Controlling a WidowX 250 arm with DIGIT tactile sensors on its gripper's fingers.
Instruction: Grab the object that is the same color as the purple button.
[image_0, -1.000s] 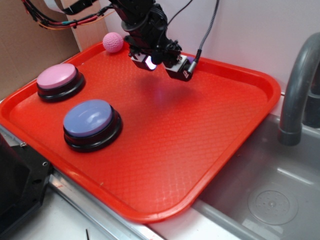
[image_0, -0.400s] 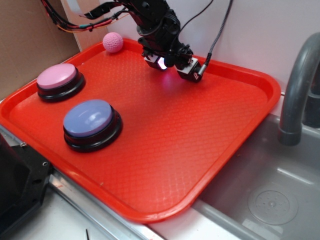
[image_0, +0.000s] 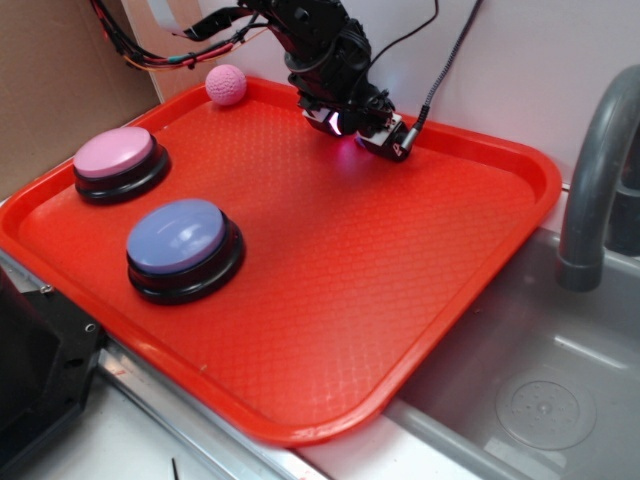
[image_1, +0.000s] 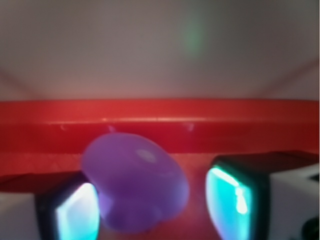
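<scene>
gripper: I see the black WidowX gripper (image_0: 358, 127) down low at the far edge of the red textured plastic tray (image_0: 420, 300), jaws apart, nothing clamped.
fingers: in the wrist view both pads (image_1: 232, 197) glow teal, one on each side of the duck; there is a clear gap on the right side, and the left pad is just beside it (blur is too heavy for me to call contact).
target: the small glossy purple rubber duck (image_1: 136, 181) sits on the tray floor between the fingers, close to the far rim. From the exterior view I only get a purple glint under the gripper.
reference: the large blue-violet dome button on a black round base (image_0: 183, 248) is at the near left of the tray, well apart from the gripper.
others: the pink dome button on a black base (image_0: 120, 163) is at the left edge; the pink textured ball (image_0: 226, 85) is at the far left corner.
surroundings: grey sink basin (image_0: 540, 390) and grey faucet (image_0: 597, 180) right of the tray.
</scene>
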